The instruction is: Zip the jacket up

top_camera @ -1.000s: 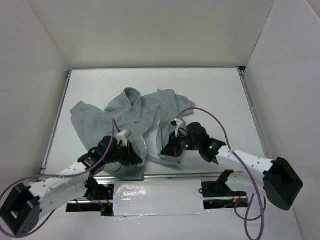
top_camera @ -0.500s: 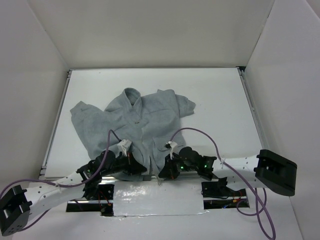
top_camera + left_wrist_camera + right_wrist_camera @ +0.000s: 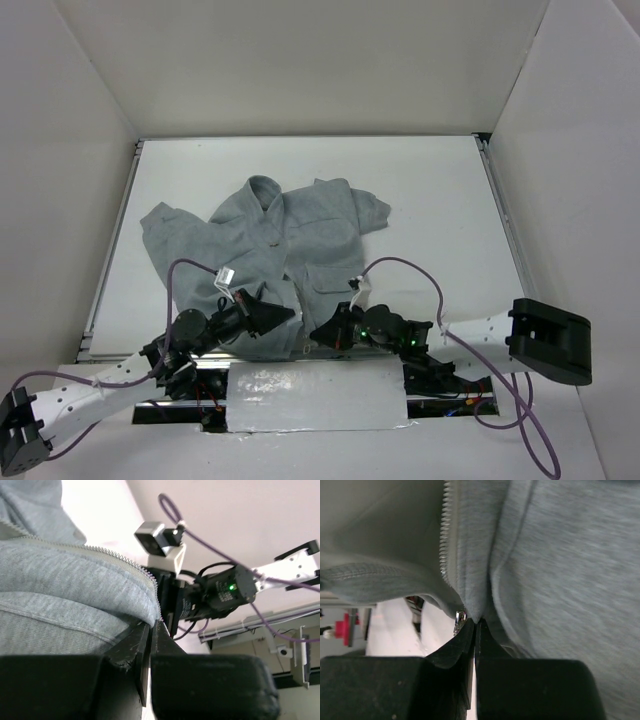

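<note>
The light-grey fleece jacket lies front-up on the white table, collar to the far side and hem at the near edge. My left gripper is shut on the hem of the left front panel; the left wrist view shows its jaws pinching the fabric just below the zipper teeth. My right gripper is shut on the bottom corner of the other panel, its tips beside a small metal zipper piece. The two grippers sit close together.
A strip of silver tape covers the near table edge between the arm bases. A metal rail borders the table on the left. White walls enclose the table. Purple cables loop over both arms.
The right gripper has drawn back toward the near edge and dropped lower, and the left one has risen, pulling the hem with them. The two front panels, apart before, now lie side by side.
</note>
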You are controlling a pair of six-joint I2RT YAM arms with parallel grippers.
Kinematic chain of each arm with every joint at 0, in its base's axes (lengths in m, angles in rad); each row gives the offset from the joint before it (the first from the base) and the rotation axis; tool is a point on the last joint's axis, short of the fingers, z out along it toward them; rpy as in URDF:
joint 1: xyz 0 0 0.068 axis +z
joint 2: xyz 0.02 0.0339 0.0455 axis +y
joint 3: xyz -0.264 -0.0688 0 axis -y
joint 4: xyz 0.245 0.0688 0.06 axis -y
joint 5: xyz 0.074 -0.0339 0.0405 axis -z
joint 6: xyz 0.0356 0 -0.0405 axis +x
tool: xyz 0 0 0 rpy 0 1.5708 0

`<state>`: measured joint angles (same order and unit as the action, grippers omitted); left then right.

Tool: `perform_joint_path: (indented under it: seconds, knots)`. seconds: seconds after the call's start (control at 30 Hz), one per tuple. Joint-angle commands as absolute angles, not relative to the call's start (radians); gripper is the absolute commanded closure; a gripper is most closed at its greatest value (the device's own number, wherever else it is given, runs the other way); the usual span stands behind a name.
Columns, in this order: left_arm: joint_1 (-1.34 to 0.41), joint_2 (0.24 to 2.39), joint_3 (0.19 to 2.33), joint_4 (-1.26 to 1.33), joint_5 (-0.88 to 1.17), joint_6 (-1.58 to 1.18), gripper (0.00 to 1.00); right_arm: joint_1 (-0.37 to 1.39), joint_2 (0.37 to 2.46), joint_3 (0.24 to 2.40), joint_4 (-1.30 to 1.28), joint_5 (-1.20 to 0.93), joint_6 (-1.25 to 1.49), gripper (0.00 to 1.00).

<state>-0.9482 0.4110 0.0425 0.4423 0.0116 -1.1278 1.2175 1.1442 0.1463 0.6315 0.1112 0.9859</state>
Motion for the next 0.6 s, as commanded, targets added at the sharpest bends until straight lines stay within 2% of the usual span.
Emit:
perform_joint_path:
  seconds: [0.0,0.13,0.27,0.57]
  knots:
    - [-0.976,0.359,-0.173,0.512,-0.090,-1.155,1.00,1.227,1.193,0.195,0.737,0.123,1.060,1.00]
    - [-0.991,0.363,-0.172,0.489,-0.100,-1.115,1.00,1.227,1.212,0.175,0.824,0.080,1.098,1.00]
    - [-1.003,0.425,-0.173,0.498,-0.084,-1.086,1.00,1.227,1.171,0.187,0.761,0.061,1.089,1.00]
    - [-1.042,0.534,-0.178,0.561,-0.090,-1.034,1.00,1.221,0.934,0.138,0.605,0.117,1.065,1.00]
